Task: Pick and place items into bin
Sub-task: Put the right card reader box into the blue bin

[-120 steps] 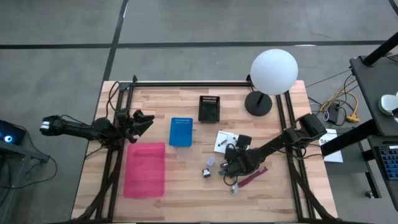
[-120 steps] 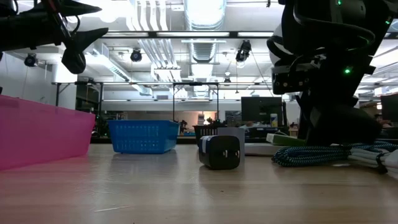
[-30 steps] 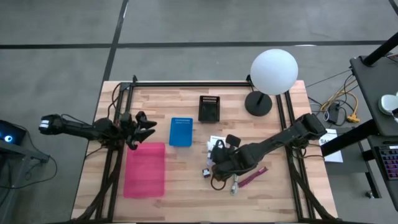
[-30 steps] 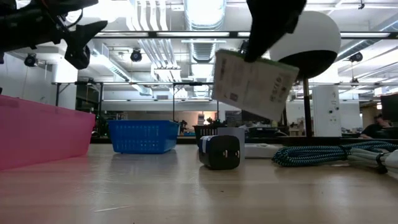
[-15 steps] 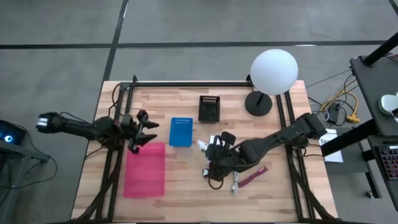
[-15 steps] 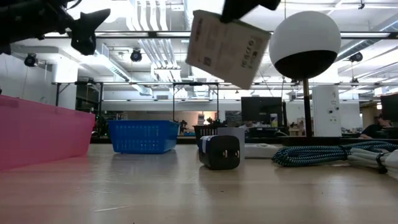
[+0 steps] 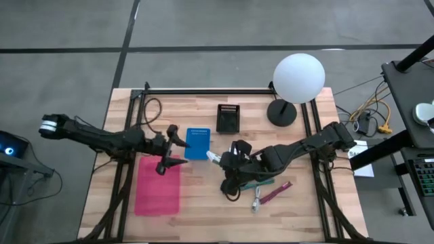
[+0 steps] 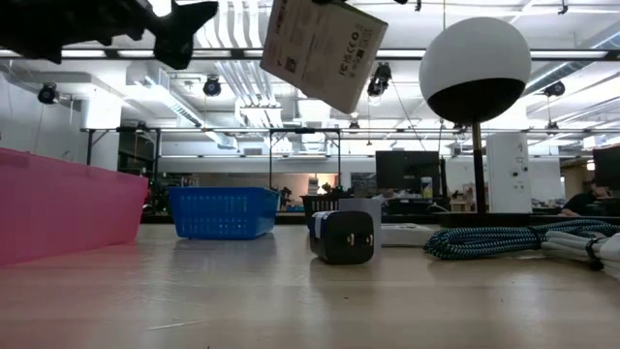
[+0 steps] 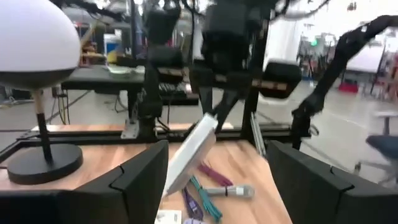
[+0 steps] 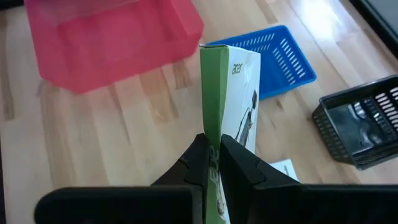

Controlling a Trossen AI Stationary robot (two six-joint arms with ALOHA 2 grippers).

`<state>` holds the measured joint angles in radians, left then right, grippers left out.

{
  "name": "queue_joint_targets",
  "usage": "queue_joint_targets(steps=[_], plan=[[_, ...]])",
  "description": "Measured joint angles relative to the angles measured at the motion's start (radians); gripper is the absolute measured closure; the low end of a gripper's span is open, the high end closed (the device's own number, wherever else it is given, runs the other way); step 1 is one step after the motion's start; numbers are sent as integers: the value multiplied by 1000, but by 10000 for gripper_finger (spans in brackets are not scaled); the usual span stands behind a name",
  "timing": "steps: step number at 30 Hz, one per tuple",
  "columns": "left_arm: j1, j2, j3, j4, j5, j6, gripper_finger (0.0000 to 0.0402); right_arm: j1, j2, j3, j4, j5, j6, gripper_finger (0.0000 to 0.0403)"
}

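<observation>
My right gripper (image 7: 225, 163) is shut on a flat white packet (image 10: 231, 93) with a green edge and dark print, held high over the table's middle (image 8: 325, 47). My left gripper (image 7: 177, 148) stands open just left of it, above the pink bin's (image 7: 157, 184) far right corner. In the left wrist view the packet (image 9: 190, 152) shows ahead, between the spread fingers and apart from them. Teal and magenta strips (image 7: 272, 191) and a silvery piece (image 7: 256, 200) lie on the wood below the right arm. A dark block (image 8: 341, 236) stands on the table. My right gripper pinches one end of the packet (image 10: 215, 147) between its two fingers, one on each flat face. The fingers come from the table's right. The packet sticks out ahead of them toward the left gripper, tilted, lifted clear of the table.
A blue basket (image 7: 197, 144) and a black basket (image 7: 229, 118) stand behind the grippers. The white ball lamp (image 7: 298, 78) stands at the far right. A braided cable (image 8: 494, 239) lies on the right. Another white sheet (image 10: 283, 168) lies on the wood.
My right gripper has carried the packet up and toward the table's left, nearer the left gripper; the packet stays tilted and clear. My left gripper has moved toward the table's right, over the pink bin's corner, and has opened wider.
</observation>
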<state>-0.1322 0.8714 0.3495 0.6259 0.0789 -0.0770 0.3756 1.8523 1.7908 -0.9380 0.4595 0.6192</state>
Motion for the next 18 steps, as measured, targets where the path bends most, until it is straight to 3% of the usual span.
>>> queue_joint_targets(steps=[9,18], plan=[[0,212,130,-9,62,124,144,-1,0,5,2,-44,-1,385],[0,333,204,-6,99,193,144,-2,0,5,5,-51,2,385]])
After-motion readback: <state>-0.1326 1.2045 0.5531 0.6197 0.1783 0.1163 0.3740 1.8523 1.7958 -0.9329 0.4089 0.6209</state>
